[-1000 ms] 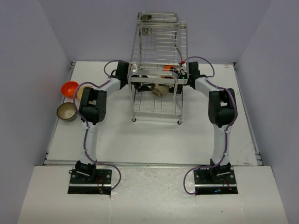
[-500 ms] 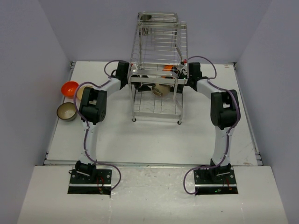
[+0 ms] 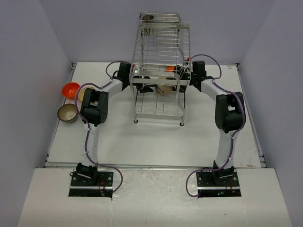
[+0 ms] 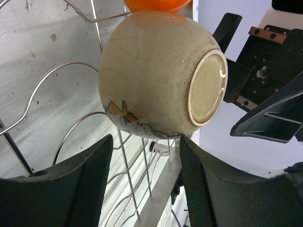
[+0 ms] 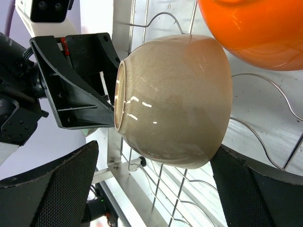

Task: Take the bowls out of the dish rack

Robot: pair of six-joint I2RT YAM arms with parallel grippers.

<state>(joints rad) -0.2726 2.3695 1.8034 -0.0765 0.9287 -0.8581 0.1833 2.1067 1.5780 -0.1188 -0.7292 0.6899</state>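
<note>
On the worktop (image 3: 142, 142) at the left sit a brown-olive bowl (image 3: 67, 113) and an orange bowl (image 3: 71, 89), already unloaded. Farther in, both arms enter the dish rack (image 3: 142, 79) from opposite sides. The left fingers (image 4: 90, 179) are only part open, short of the bowl; the right fingers (image 5: 61, 184) are spread open at the cream-beige bowl (image 4: 151, 71), which is propped on edge, ready to take its width. A second orange bowl (image 5: 255, 28) leans behind it.

tall silver wire dish rack (image 3: 156, 79) standing upright, cream speckled bowl (image 4: 156, 71) tipped on its side among its lower wires, glossy orange bowl (image 5: 255, 33) just beside it, second orange bowl (image 3: 71, 89) and brown-olive bowl (image 3: 67, 113) upright, well left of rack
</note>
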